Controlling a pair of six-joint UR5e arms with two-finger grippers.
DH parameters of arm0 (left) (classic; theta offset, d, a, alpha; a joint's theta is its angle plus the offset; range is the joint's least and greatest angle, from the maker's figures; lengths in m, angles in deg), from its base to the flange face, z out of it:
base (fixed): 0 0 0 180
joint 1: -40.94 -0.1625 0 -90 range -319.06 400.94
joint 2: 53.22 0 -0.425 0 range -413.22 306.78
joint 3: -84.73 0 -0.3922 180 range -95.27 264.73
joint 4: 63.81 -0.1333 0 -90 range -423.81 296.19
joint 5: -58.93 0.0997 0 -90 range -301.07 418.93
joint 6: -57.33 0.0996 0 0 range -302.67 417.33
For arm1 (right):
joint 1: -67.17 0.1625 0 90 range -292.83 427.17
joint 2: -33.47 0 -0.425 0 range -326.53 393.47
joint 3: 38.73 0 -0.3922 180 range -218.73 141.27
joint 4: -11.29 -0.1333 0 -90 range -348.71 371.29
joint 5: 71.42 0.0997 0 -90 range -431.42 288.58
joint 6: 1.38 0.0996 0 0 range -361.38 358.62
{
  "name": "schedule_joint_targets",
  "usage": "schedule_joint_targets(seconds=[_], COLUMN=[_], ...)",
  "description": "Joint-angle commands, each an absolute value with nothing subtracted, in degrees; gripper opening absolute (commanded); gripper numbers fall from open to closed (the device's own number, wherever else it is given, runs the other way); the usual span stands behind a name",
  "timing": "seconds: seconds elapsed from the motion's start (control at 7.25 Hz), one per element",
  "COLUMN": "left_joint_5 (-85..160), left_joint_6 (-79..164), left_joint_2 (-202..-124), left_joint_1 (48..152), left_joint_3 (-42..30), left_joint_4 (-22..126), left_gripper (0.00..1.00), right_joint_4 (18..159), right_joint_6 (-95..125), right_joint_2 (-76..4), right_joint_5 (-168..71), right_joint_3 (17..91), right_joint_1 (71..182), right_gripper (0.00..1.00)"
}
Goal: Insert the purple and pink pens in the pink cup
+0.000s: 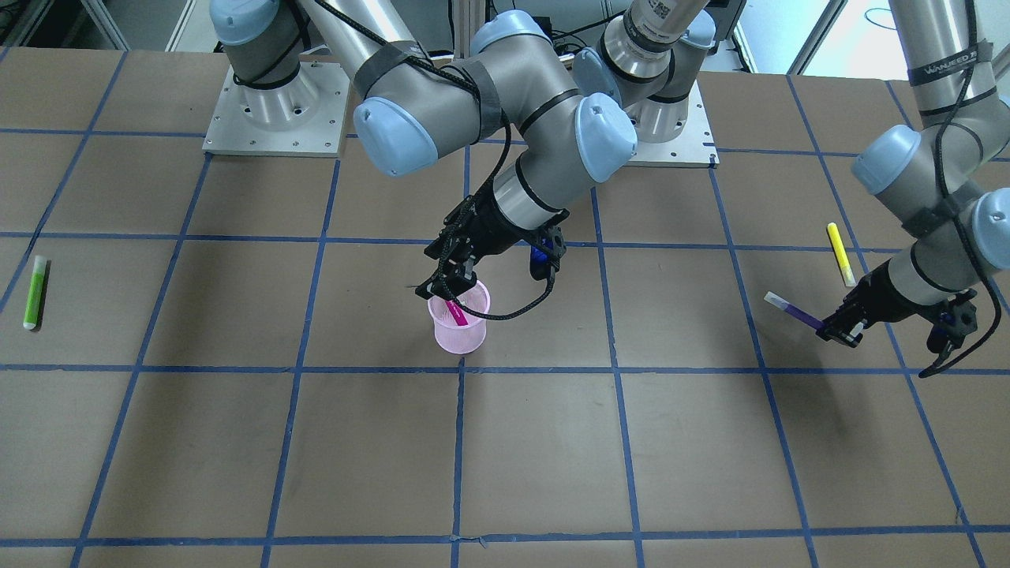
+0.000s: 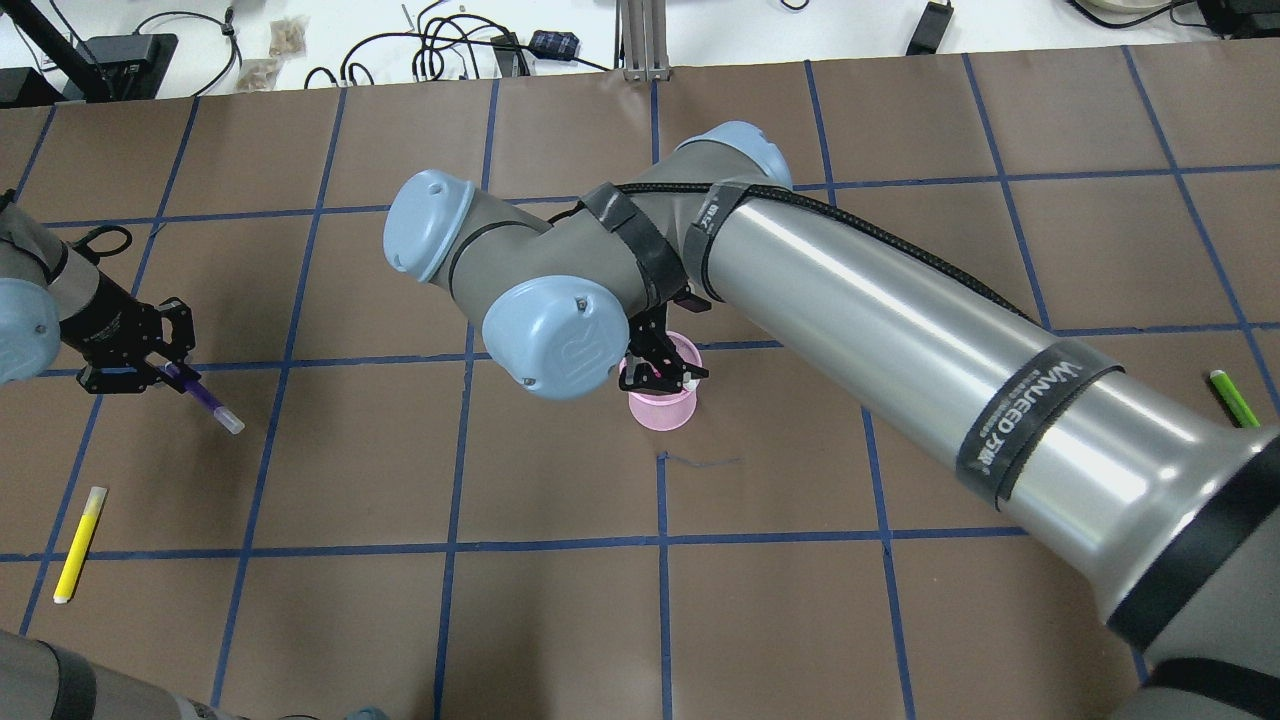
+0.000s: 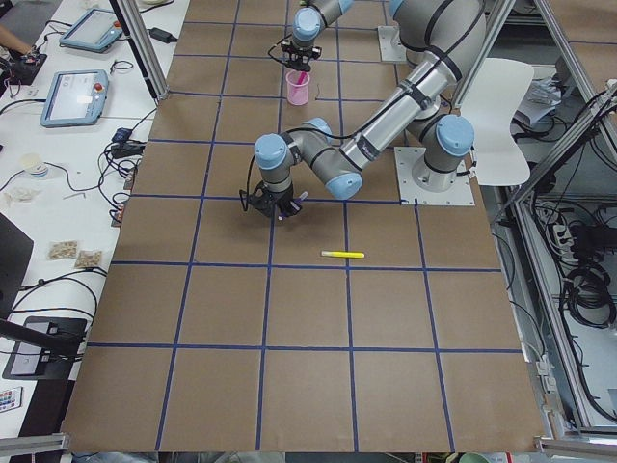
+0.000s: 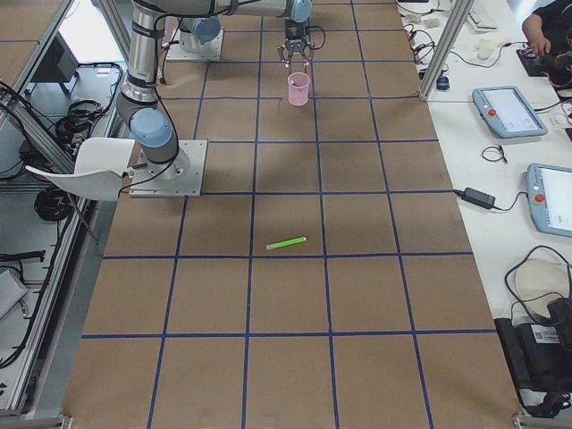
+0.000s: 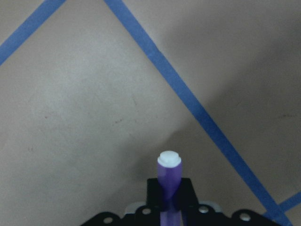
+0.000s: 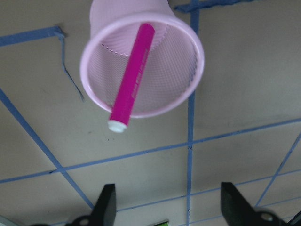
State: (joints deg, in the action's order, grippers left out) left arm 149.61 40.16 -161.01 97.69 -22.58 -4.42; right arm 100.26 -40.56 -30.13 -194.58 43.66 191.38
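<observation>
Purple pen: pinched between the left gripper's jaws, its white-capped end sticking out beyond them over brown paper, near a blue tape line.
Left gripper: jaws pressed onto the purple pen's barrel. It hangs low over the table on the robot's left side, well apart from the cup.
Right gripper: jaws spread wide with nothing between them, poised just above the cup's mouth.
Pink pen: inside the cup and free of the fingers. It leans, with its white-tipped end resting over the rim and its other end down in the mesh.
Pink cup: upright near the middle of the table, just beside a crossing of blue tape lines.
Yellow pen: flat on the table near the left gripper, not touching it.
Green pen: flat on the table far out on the robot's right side, well apart from everything else.
Table: brown paper marked into squares with blue tape.
</observation>
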Motion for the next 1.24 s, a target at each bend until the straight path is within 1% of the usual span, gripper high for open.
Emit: schedule_joint_targets(seconds=[0.0, 0.28, 0.55, 0.83, 1.1], left_joint_5=[149.72, 150.34, 153.13, 155.52, 164.77], left_joint_6=[38.27, 32.13, 21.17, 9.32, -0.73], left_joint_2=[-156.43, -151.94, -148.94, -146.75, -148.40], left_joint_1=[101.48, 108.14, 118.49, 128.69, 141.16], left_joint_3=[-22.15, -21.88, -21.97, -21.97, -22.14], left_joint_4=[-1.68, -1.23, -1.75, -2.37, -8.05], left_gripper=[0.04, 0.04, 0.04, 0.04, 0.04], right_joint_4=[99.62, 99.00, 99.96, 102.42, 105.40], right_joint_6=[-40.92, -40.49, -35.35, -24.82, -14.61], right_joint_2=[-36.45, -43.66, -48.86, -50.89, -53.70], right_joint_5=[-191.42, -184.30, -176.49, -169.18, -163.56], right_joint_3=[44.06, 44.67, 47.30, 49.24, 53.00], right_joint_1=[182.36, 168.75, 157.84, 155.76, 155.15], right_gripper=[1.00, 1.00, 1.00, 1.00, 1.00])
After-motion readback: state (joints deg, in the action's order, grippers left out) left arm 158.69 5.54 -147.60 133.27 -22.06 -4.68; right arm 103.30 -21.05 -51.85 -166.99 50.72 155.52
